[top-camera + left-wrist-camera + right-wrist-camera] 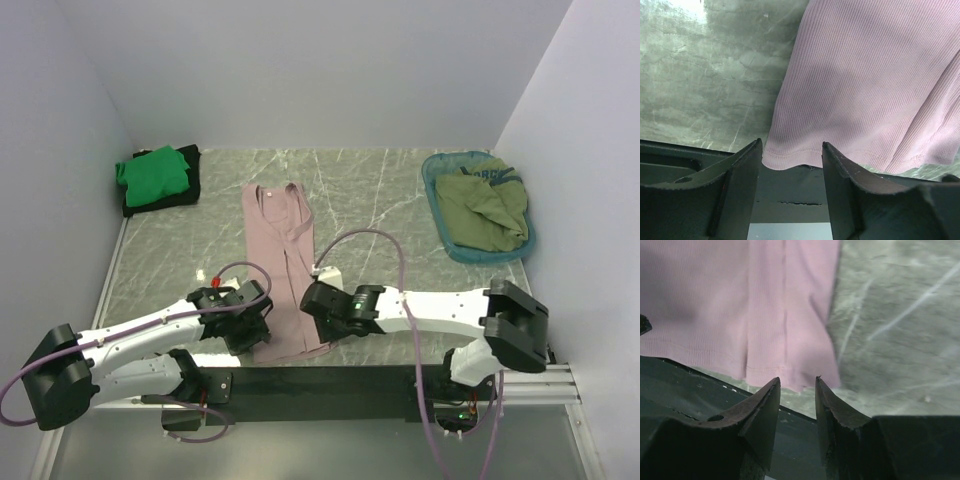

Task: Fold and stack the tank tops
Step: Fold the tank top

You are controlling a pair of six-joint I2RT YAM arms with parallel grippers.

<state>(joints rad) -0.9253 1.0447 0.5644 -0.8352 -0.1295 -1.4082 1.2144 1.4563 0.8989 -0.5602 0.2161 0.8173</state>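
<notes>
Top external view is showing the dusty pink tank top (283, 250) lying flat and long, ribbed knit with a stitched hem, neck pointing away, on the grey-green marbled worktop (380, 200). Left hand (791, 145) is part open at the hem's left corner, gripping nothing. Right hand (797, 381) is sitting part open just short of the right corner, also empty. Green top (152, 172) is lying on black top (185, 192) far left. Olive top (485, 210) is slumping in the teal basket (478, 256).
</notes>
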